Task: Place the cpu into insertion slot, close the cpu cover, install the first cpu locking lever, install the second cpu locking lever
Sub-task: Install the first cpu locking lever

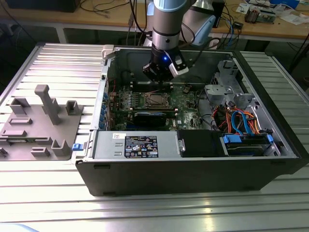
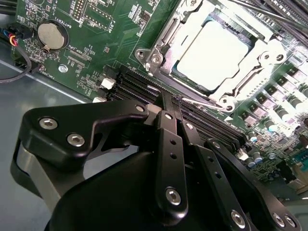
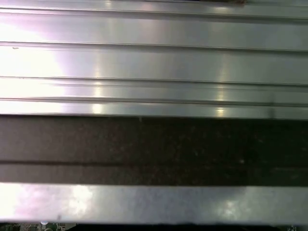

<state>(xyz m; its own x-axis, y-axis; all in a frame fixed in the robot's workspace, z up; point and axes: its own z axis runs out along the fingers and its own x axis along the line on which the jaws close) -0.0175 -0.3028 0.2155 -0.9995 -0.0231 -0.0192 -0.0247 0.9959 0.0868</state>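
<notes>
The cpu (image 2: 211, 53), a square chip with a bright silver top, lies in the insertion slot (image 2: 156, 58) on the green motherboard. The cpu cover (image 2: 168, 33), a silvery frame with a square window, lies flat around the chip. A thin metal locking lever (image 2: 204, 103) runs along the socket's near edge. My gripper (image 2: 172, 101) is shut, its black fingers pressed together, the tips right beside that lever's end. Whether they touch it is not clear. In the exterior view the gripper (image 1: 159, 76) hangs inside the open case just behind the cpu (image 1: 155, 100).
Long black memory slots (image 2: 139, 86) and a coin battery (image 2: 52, 34) lie near the socket. The case holds a power supply (image 1: 135, 145) and a drive cage with blue and orange cables (image 1: 241, 121). A grey fixture tray (image 1: 38, 121) sits on the slatted aluminium table (image 3: 154, 62).
</notes>
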